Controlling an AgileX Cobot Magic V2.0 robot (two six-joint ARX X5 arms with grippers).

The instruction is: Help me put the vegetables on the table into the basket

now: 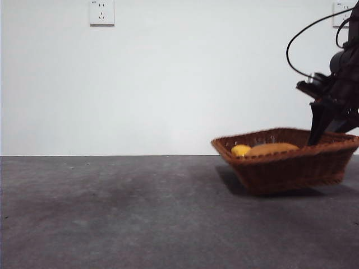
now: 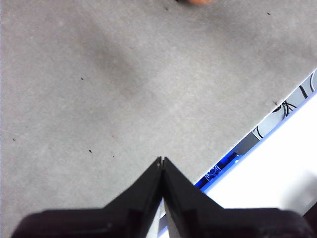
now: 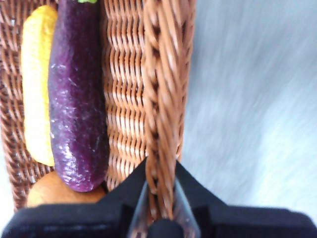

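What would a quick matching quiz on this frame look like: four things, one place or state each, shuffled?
Things:
1. eggplant
2. corn cob
3. right gripper
4. left gripper

Place or state:
A. shut, over bare table
B. clamped on the basket rim
C. in the basket, between the corn cob and the basket wall
D. in the basket, yellow, beside the eggplant

Pairs: 1-C, 2-D, 3-B, 4-A

Front camera sits low, level across the table; wrist cameras look down (right shares the basket).
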